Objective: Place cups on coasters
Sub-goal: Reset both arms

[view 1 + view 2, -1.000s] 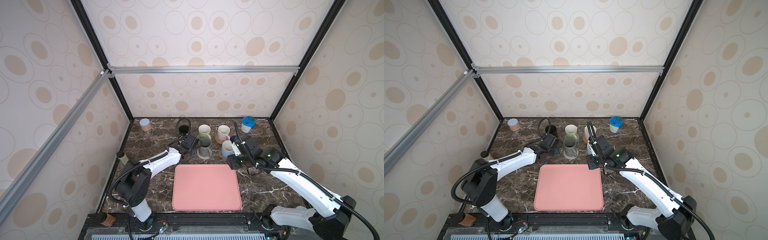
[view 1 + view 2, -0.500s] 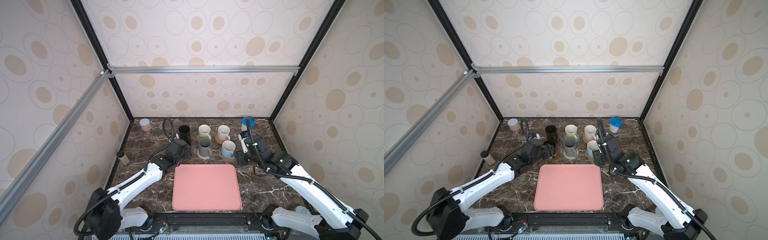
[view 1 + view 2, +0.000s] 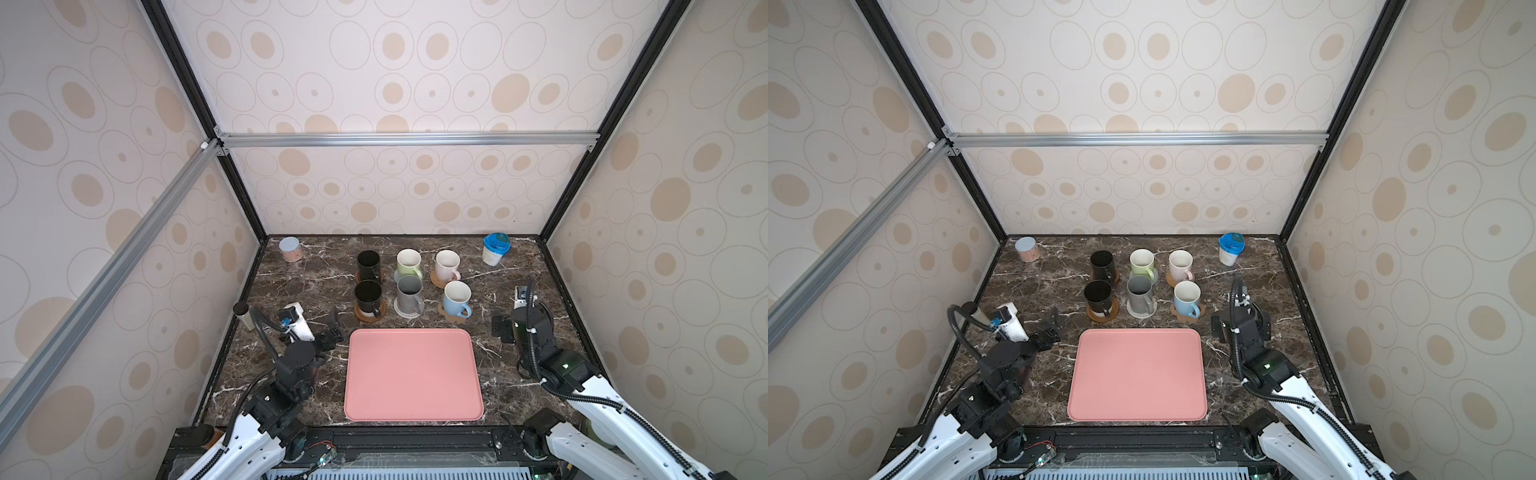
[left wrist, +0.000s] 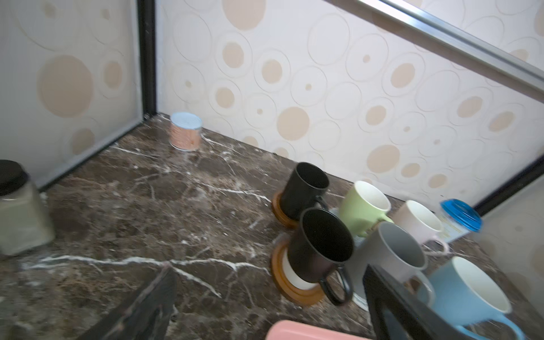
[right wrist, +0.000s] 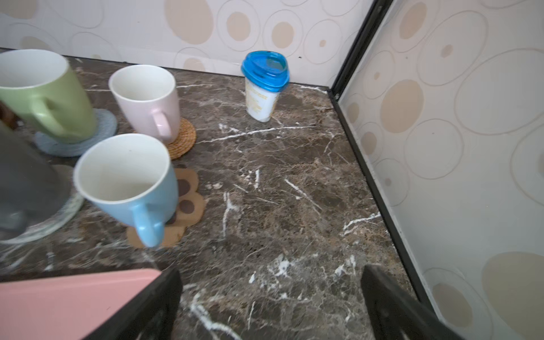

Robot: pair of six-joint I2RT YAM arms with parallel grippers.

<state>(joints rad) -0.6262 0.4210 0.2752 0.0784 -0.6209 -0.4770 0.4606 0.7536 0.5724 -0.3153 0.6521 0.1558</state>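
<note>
In the right wrist view the grey mug is blurred, cut by the picture's edge, and covers most of its whitish coaster. In the left wrist view one of the fingers hides part of the light blue mug; the black-lidded jar is cropped.

The left arm and right arm match: glossy white link shells joined by chunky black motor housings. A ribbed black cable loops by each wrist, the right one cinched with white ties. A green light glows on the right arm's black joint. Small white camera blocks top both wrists. The left end effector and right end effector are matte black, flat-fingered.
</note>
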